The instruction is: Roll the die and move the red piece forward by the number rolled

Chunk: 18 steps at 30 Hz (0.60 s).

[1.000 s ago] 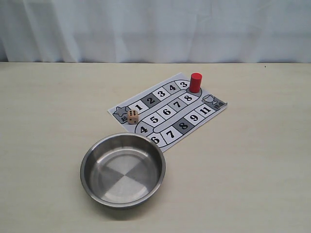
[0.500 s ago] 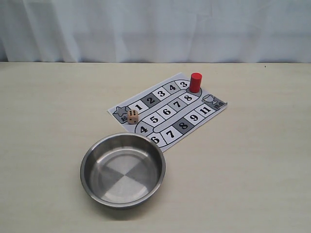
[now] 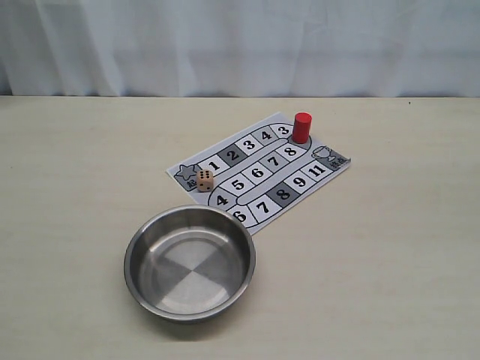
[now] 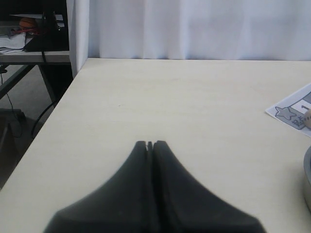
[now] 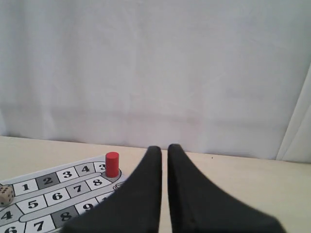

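Observation:
The die (image 3: 205, 180) rests on the numbered game board (image 3: 259, 174), at its near-left corner by the star square and the 1. The red piece (image 3: 301, 127) stands upright on the grey bend between squares 3 and 8, at the board's far end. Neither gripper shows in the exterior view. My left gripper (image 4: 150, 143) is shut and empty over bare table, far left of the board; the die (image 4: 308, 120) peeks in at that view's edge. My right gripper (image 5: 164, 148) is shut with a thin slit, holding nothing, and the red piece (image 5: 112, 164) and die (image 5: 6, 194) lie beyond it.
A round steel bowl (image 3: 133, 247) sits empty in front of the board, its rim overlapping the board's near edge by squares 4 and 6. A white curtain (image 3: 240, 45) closes off the back of the table. The table's left edge (image 4: 53, 109) drops off beside my left gripper.

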Each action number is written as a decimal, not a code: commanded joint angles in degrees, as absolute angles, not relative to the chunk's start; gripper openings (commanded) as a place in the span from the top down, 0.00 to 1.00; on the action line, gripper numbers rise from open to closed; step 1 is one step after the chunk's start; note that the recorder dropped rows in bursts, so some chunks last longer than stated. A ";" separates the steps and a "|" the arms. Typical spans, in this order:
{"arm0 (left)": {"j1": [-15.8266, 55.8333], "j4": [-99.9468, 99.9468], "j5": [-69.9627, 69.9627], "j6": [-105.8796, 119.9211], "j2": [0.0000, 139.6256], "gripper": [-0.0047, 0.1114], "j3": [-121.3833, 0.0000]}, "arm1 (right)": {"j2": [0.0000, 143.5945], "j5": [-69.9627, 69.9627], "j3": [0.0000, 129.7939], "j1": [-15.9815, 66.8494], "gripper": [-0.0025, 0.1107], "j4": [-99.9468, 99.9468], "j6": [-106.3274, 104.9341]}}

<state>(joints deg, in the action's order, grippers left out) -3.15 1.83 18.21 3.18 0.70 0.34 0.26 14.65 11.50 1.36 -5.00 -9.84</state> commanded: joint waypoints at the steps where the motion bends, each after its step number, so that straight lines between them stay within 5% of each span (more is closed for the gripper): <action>1: -2.68 1.75 17.53 3.19 0.68 0.96 0.00 | 0.00 4.12 3.41 1.48 0.94 -5.11 -9.70; 4: -2.68 1.75 17.53 3.19 0.68 0.96 0.00 | 0.00 -2.75 0.00 1.48 0.94 -5.11 -10.28; 18: -2.68 1.75 17.53 3.19 0.68 0.96 0.00 | 0.00 7.68 0.00 1.48 0.94 -5.11 -11.38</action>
<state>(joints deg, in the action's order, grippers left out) -3.15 1.83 18.21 3.18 0.70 0.34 0.26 5.30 0.16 1.36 -5.00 -10.91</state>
